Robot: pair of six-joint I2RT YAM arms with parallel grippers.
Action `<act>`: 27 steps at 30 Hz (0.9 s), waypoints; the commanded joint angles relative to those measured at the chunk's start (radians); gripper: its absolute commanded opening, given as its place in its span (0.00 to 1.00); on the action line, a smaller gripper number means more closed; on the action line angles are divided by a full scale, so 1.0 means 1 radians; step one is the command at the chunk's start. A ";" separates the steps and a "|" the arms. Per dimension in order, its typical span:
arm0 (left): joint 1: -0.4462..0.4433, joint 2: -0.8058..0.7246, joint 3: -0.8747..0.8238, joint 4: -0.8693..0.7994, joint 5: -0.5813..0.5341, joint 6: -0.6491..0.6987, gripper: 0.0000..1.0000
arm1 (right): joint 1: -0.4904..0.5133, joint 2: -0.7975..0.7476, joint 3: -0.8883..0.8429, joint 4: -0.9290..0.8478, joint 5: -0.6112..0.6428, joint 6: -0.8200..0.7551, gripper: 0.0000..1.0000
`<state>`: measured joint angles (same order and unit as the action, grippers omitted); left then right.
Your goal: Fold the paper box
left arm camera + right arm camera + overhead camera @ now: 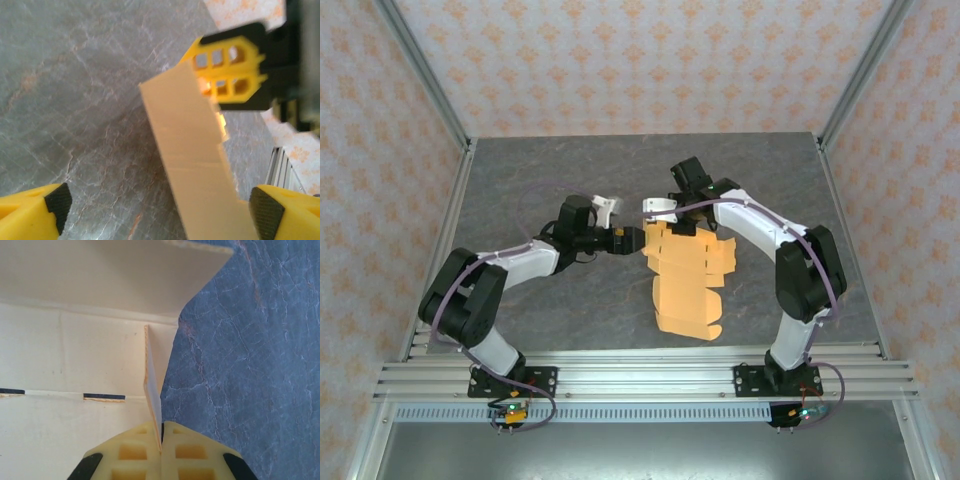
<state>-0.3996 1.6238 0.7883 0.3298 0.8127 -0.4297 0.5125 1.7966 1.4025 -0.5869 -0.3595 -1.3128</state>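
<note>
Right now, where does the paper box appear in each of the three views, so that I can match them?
Top external: the paper box lies flat, right of centre, on the table.
Left wrist: a pale strip of it runs from centre to the bottom edge.
Right wrist: it takes the left side and top; the right claw pinches one upright flap.
Shared landmark: the grey marbled table beside the box.
</note>
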 commanded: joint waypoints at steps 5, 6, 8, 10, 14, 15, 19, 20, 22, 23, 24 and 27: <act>-0.027 0.012 0.035 0.037 0.011 -0.026 0.54 | -0.001 -0.012 -0.002 -0.022 -0.066 0.026 0.01; -0.032 0.009 0.038 0.028 -0.002 -0.018 0.48 | -0.001 -0.012 -0.003 -0.022 -0.067 0.027 0.02; -0.039 0.010 0.049 0.005 -0.018 -0.002 0.35 | -0.001 -0.016 -0.007 -0.018 -0.065 0.041 0.07; -0.040 0.025 0.054 0.006 -0.012 -0.004 0.20 | -0.002 -0.032 -0.020 0.007 -0.065 0.063 0.18; -0.042 0.059 0.033 0.090 0.014 -0.060 0.06 | -0.011 -0.102 -0.103 0.131 -0.099 0.159 0.34; -0.042 0.059 0.026 0.110 0.009 -0.075 0.02 | -0.013 -0.122 -0.118 0.151 -0.106 0.184 0.35; -0.042 0.046 0.003 0.134 -0.045 -0.099 0.00 | -0.026 -0.238 -0.196 0.230 -0.143 0.334 0.38; -0.042 0.047 0.005 0.126 -0.059 -0.098 0.00 | -0.028 -0.280 -0.232 0.268 -0.147 0.387 0.42; -0.042 0.051 0.011 0.121 -0.077 -0.099 0.00 | -0.027 -0.355 -0.299 0.368 -0.148 0.552 0.74; -0.042 0.053 0.012 0.123 -0.095 -0.145 0.00 | -0.027 -0.388 -0.336 0.422 -0.158 0.679 0.74; -0.042 0.056 0.013 0.123 -0.114 -0.164 0.00 | -0.027 -0.415 -0.374 0.486 -0.163 0.786 0.74; -0.042 0.065 0.013 0.127 -0.158 -0.226 0.00 | -0.028 -0.450 -0.504 0.698 -0.145 1.155 0.71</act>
<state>-0.4389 1.6825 0.7994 0.4042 0.7193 -0.5842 0.4873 1.3537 0.9771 -0.1158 -0.4877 -0.5701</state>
